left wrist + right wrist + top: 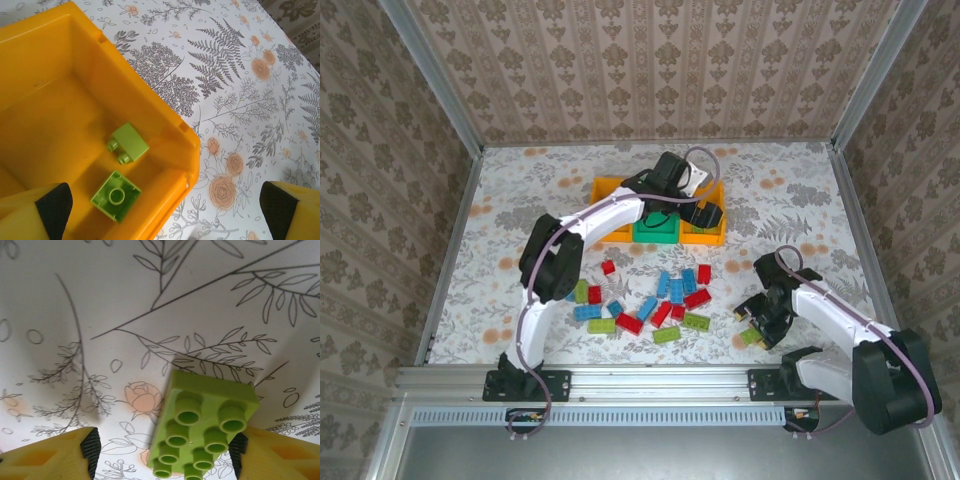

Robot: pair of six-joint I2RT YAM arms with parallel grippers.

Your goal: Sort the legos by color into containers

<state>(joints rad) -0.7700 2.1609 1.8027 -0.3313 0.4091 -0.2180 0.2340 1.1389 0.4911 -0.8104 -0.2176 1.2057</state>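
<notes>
Now straddling a green brick (205, 425) on the bench (100, 300) with the right fingers (60, 455) — spread, not pinching, long axis running back toward the wrist. Hovering the left fingers (295, 210), wide apart, over an orange bin (50, 60) holding two green bricks (129, 142).

Left arm (605, 215) and right arm (832, 318) have white links, black joints, purple cables (523, 345) and yellow gripper fingers (300, 215).

The left arm (600, 222) stretches toward the table's (510, 190) far edge, and the left gripper (165, 205) points down with its jaws spread wide. The right arm (830, 312) is bent low by the near right corner, and the right gripper (162, 450) points down with its jaws partly apart.
</notes>
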